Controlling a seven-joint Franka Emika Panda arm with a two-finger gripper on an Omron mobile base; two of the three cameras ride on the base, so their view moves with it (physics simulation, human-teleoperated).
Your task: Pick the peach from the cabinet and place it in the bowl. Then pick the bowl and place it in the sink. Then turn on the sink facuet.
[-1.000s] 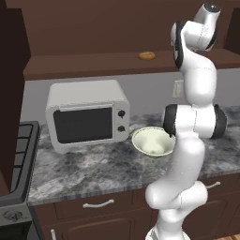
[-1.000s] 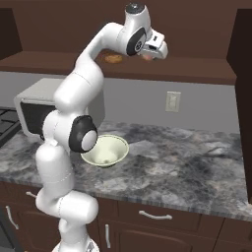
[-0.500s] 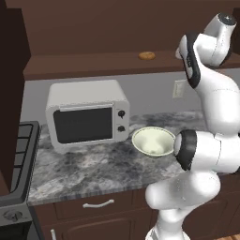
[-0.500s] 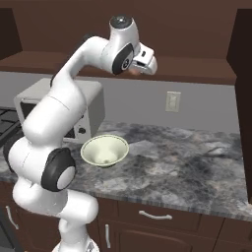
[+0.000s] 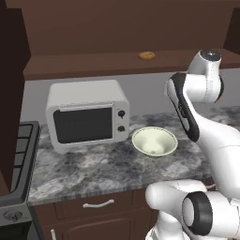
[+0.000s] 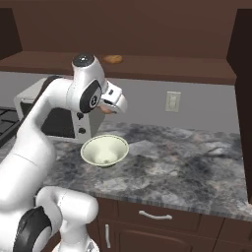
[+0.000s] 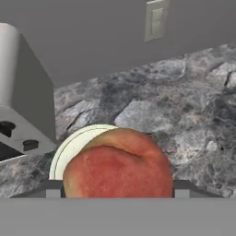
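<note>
The reddish-orange peach [image 7: 117,166] sits between the fingers of my gripper [image 7: 117,189], which is shut on it. In the right base view the gripper [image 6: 111,104] hangs in the air over the counter, with the peach [image 6: 105,111] peeking out under it. It is above the far side of the pale cream-green bowl [image 6: 104,150]. That bowl [image 5: 154,140] stands upright on the counter to the right of the microwave, and its rim [image 7: 64,150] shows behind the peach. The dark cabinet shelf [image 6: 162,66] runs higher up on the wall. The sink and the sink facuet are out of view.
A white microwave [image 5: 86,119] stands left of the bowl, and a stove edge [image 5: 18,154] lies at the far left. A flat tan disc [image 5: 146,55] rests on the shelf. A wall outlet [image 6: 172,101] sits right of the gripper. Marbled counter [image 6: 187,162] stretches to the right.
The arm has come down from shelf height with the peach in its grip. It now hangs lower, over the bowl. The bowl has not moved.
</note>
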